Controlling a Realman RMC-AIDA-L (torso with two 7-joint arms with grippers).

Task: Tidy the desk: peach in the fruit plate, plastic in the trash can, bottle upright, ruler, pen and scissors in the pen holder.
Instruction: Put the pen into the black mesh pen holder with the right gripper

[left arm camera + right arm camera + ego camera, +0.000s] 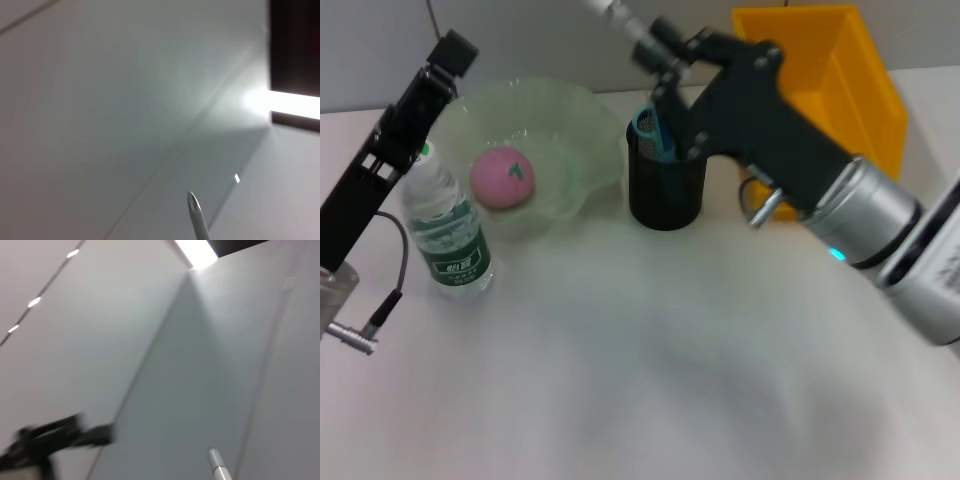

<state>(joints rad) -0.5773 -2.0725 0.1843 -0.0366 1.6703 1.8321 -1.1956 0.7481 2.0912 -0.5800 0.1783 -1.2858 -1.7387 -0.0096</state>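
Centrally on the white desk [650, 380] stands a black pen holder [666, 190]; teal scissors handles [648, 128] poke up from its rim; the right gripper [665, 105] hangs directly over that rim, its black body angling down from the upper right, and a silver pen [620, 20] juts up and away from its top; its fingers are closed on the pen.

Just beside the holder, toward the robot's left, sits a pale green fruit plate [575, 120] with a wavy edge; a pink peach [503, 177] lies inside it.

In front of the plate's left side a clear water bottle [445, 235] stands upright, touching or nearly touching the plate's edge; its green label [455, 262] carries white characters too small to read.

The left gripper [445, 60] reaches up diagonally along the bottle's outer side, its tip level with the plate's far rim; its finger state cannot be told.

Behind the holder, at the far right, stands a yellow bin [840, 80], near the desk's back edge.

The whole near half of the desk offers open room; both wrist views show mostly pale wall and ceiling with strip lights.
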